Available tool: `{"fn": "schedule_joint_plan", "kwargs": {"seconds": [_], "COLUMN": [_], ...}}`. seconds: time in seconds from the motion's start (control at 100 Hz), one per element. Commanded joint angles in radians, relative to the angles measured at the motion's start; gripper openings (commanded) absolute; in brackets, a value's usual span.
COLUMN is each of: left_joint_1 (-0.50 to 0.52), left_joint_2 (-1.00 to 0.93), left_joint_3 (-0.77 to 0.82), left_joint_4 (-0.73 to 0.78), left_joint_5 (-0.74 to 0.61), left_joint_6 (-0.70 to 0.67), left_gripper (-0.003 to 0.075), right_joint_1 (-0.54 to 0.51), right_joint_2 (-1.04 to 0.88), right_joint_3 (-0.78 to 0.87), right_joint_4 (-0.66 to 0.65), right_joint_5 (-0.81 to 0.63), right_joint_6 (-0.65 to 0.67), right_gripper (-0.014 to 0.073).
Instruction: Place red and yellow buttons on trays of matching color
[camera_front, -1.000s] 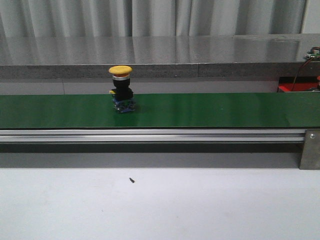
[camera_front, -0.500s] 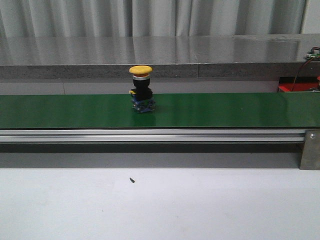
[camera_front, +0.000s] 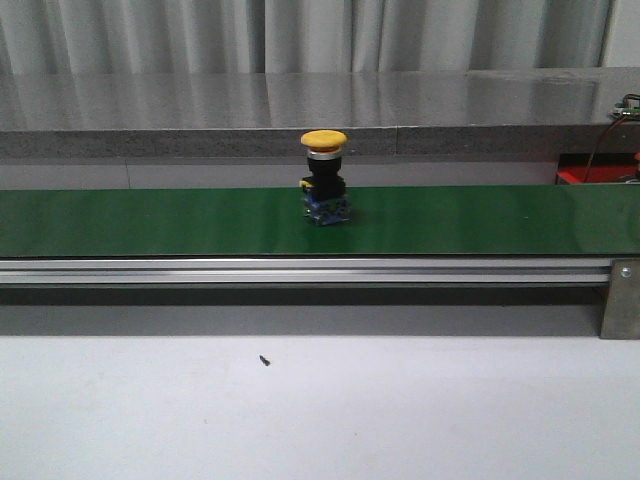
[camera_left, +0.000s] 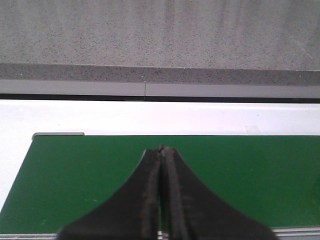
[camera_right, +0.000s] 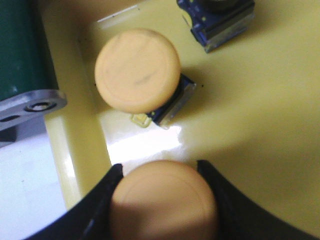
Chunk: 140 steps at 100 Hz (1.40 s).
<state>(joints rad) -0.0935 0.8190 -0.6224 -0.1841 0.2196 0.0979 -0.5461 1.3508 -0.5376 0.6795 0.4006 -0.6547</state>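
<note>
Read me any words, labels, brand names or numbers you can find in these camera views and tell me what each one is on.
No text can be read in any view.
Yellow button on the belt: no lettering on its cap or its base.
Green conveyor belt: plain, no markings.
Yellow tray and the buttons in it: no print shows.
Yellow button between the right claw's fingers: blank cap.

Your left hand (camera_left: 161, 200) has its fingers pressed together, tips meeting in a thin seam, holding nothing. Your right hand (camera_right: 162, 200) has its fingers spread, clasping a yellow button (camera_right: 164, 202) on either side.
</note>
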Motion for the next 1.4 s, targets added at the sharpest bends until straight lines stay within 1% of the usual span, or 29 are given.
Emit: {"fn": "schedule_joint_plan", "kwargs": {"seconds": [0.0,0.04,0.16,0.21,0.26,0.3,0.53,0.76,0.86,0.95,1.08,1.15,1.26,1.39], "left_joint_1": [-0.008,-0.008,-0.008,-0.008,-0.008,-0.008,-0.008,-0.008,-0.008,-0.008,-0.008,-0.008,-0.008,-0.008], "left_joint_2": [-0.003,-0.003,-0.003,-0.003,-0.003,-0.003,-0.003,-0.003,-0.003,-0.003,-0.003,-0.003,-0.003,-0.003], "left_joint_3": [-0.030,-0.030,-0.030,-0.030,-0.030,-0.030,-0.030,-0.030,-0.030,-0.030,-0.030,-0.030,-0.030,-0.030], "left_joint_4": [-0.013,-0.013,-0.013,-0.013,-0.013,-0.013,-0.013,-0.013,-0.013,-0.013,-0.013,-0.013,-0.013,-0.013], "left_joint_5": [-0.076,-0.076,-0.076,-0.076,-0.076,-0.076,-0.076,-0.076,-0.076,-0.076,-0.076,-0.076,-0.076,-0.076], "left_joint_6": [-0.002,-0.002,-0.002,-0.002,-0.002,-0.002,-0.002,-0.002,-0.002,-0.002,-0.002,-0.002,-0.002,-0.002], "left_gripper": [-0.0020,-0.0020,-0.0020,-0.0020,-0.0020,-0.0020,-0.0020,-0.0020,-0.0020,-0.0020,-0.0020,-0.0020,-0.0020,-0.0020], "right_joint_1": [-0.006,-0.006,-0.006,-0.006,-0.006,-0.006,-0.006,-0.006,0.013,0.065,0.199,0.275,0.381,0.474], "right_joint_2": [0.002,0.004,0.002,0.002,0.001,-0.001,-0.029,-0.158,-0.211,-0.225,-0.223,-0.223,-0.216,-0.179], "right_joint_3": [-0.020,-0.020,-0.020,-0.025,-0.032,-0.038,-0.095,-0.128,-0.156,-0.199,-0.268,-0.295,-0.321,-0.338], "right_joint_4": [0.040,0.044,0.045,0.052,0.055,0.057,0.056,0.030,0.030,0.031,0.032,0.032,0.032,0.031], "right_joint_5": [-0.025,-0.025,-0.024,-0.016,0.001,0.012,0.106,0.115,0.160,0.223,0.259,0.235,0.156,0.094], "right_joint_6": [-0.002,-0.002,-0.002,-0.002,-0.002,-0.002,-0.002,-0.003,-0.004,-0.032,-0.139,-0.172,-0.191,-0.196], "right_gripper": [0.0174,0.0217,0.0430,0.0499,0.0545,0.0561,0.0561,0.0561,0.0561,0.0561,0.0561,0.0561,0.0561,0.0561]}}
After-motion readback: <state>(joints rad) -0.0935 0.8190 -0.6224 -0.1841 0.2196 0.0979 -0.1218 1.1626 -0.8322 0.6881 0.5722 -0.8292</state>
